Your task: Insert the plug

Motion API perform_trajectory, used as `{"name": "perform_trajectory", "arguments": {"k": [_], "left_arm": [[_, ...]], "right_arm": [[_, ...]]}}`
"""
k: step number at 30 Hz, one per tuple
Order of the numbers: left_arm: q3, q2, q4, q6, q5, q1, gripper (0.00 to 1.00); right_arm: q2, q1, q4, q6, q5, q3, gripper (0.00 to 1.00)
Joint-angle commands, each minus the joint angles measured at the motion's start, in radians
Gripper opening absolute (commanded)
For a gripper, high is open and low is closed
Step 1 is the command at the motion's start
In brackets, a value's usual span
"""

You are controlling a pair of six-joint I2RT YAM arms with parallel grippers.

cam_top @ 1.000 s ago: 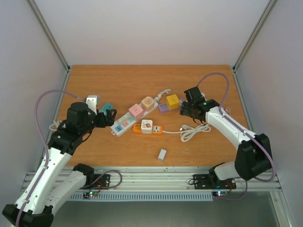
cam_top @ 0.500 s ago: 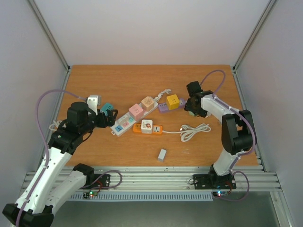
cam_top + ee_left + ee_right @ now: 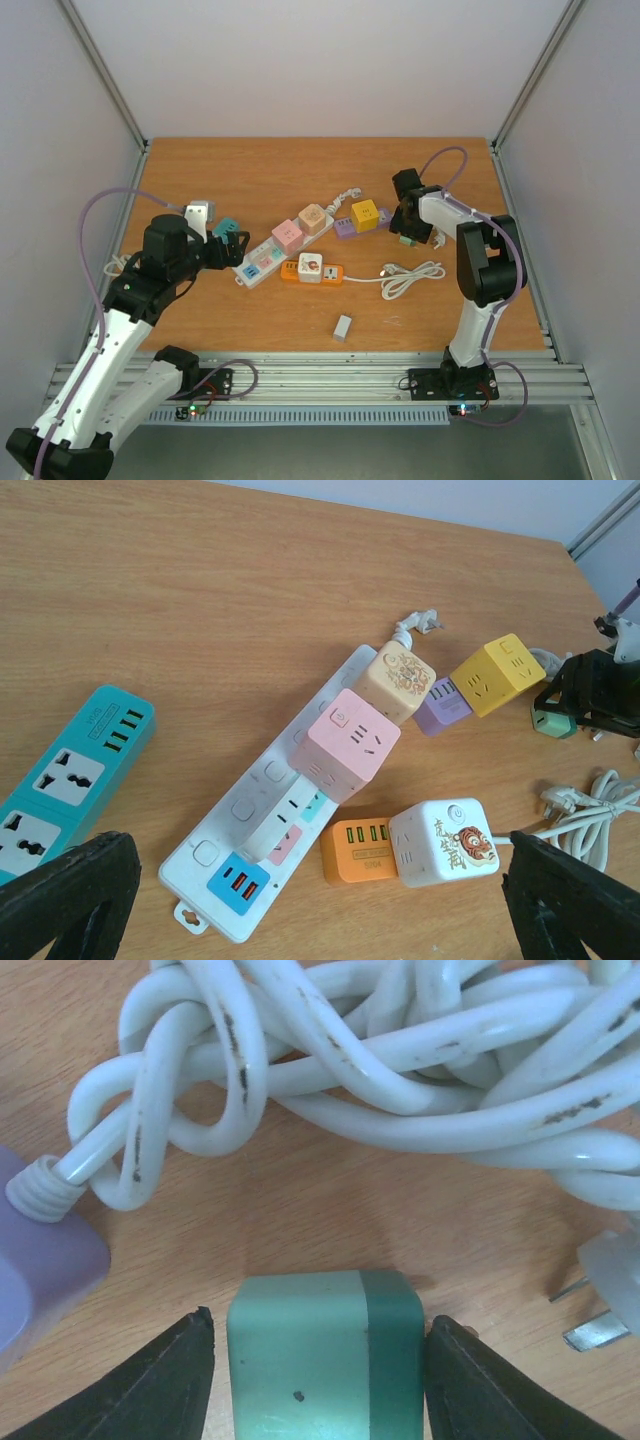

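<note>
Now we judge the green cube adapter (image 3: 322,1345) to be the plug in question. It sits on the wooden surface (image 3: 250,170) right of centre in the top view, near the purple power strip and well apart from the white power strip (image 3: 283,242). Our right gripper (image 3: 404,234) is the nearer by far: in the right wrist view the adapter lies squarely between its jaws, at the bottom centre of the frame. Those jaws are parted around it, not clenched yet; the one at frame right looks to touch, while a thin sliver of wood shows at frame left. The adapter is nearly square across the jaws, and its lower end is cut off by the frame, so we cannot name a long axis. Its pins are hidden, so which way it points we cannot tell. A coiled white cable (image 3: 400,1070) lies close above it in the frame. Our left gripper (image 3: 224,252) hangs released and empty at the left of the top view.
</note>
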Motion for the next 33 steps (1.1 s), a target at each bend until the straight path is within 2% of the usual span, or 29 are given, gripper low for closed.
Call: {"name": "perform_trajectory", "arguments": {"k": [1,13,16,21,27,33], "left_arm": [[-0.014,0.004,0.051,0.021,-0.005,0.001,0.99],[-0.015,0.003,0.048,0.02,-0.005,0.002,0.99],[-0.014,0.007,0.048,0.018,-0.006,0.002,0.99],[-0.006,0.019,0.054,0.01,0.034,0.001,0.99],[0.005,0.052,0.075,-0.03,0.125,0.002,0.99],[-0.02,0.095,0.2,-0.149,0.275,-0.004,0.99]], "right_arm": [[0.008,-0.005,0.006,-0.005,0.01,0.019,0.57],[0.038,-0.005,-0.005,-0.014,-0.015,0.029,0.55],[0.013,-0.005,0.005,-0.007,-0.006,0.012,0.49],[-0.122,-0.005,0.052,-0.003,-0.031,-0.052,0.45],[-0.328,0.009,0.053,0.046,-0.167,-0.087,0.45],[-0.458,0.146,0.056,0.155,-0.231,-0.094,0.45]]}}
